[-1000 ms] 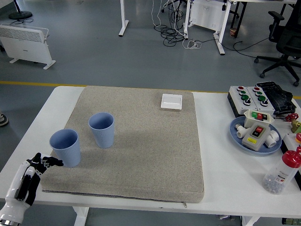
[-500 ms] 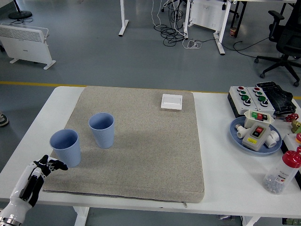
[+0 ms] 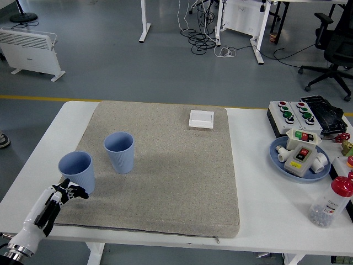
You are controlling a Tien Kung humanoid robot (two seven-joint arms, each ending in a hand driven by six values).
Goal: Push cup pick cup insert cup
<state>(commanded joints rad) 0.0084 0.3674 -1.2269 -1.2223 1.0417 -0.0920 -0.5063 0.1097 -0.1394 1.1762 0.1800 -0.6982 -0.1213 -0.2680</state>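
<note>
Since the earlier frame the left hand [image 3: 55, 200] has moved down and to the right; now its black fingertips [image 3: 77, 194] lie just beside the base of the nearer blue cup [image 3: 77, 171], and I cannot tell if they touch it. The fingers are spread and relaxed, holding nothing. Both cups stand upright and open-side up on the left part of the grey mat [image 3: 165, 165] — the second blue cup [image 3: 119, 152] a little to the upper right of the first, apart from it. Nothing stands between the two cups. A small white switch plate [image 3: 201, 118] lies near the mat's upper edge. At the right of the frame, off the mat, are a blue plate [image 3: 276, 157] with button boxes in it, a black button box [image 3: 289, 113] above it, and a clear bottle with a red cap [image 3: 331, 201].
</note>
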